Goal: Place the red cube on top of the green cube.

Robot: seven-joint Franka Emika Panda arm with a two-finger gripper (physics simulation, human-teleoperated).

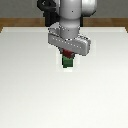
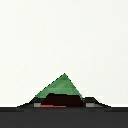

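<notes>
With the red cube [image 1: 65, 53] sitting on the green cube [image 1: 67, 62], only release remains (gripper [image 1: 66, 54] apparently grasping red).

A plain white table [image 1: 30, 85] is filling most of the exterior view, and a brown wooden floor [image 1: 15, 22] is showing beyond its far edge.

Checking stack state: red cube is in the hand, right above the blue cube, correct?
Not blue: the lower cube is the green cube, as the exterior view shows. The red cube sits in the hand directly above it.
</notes>
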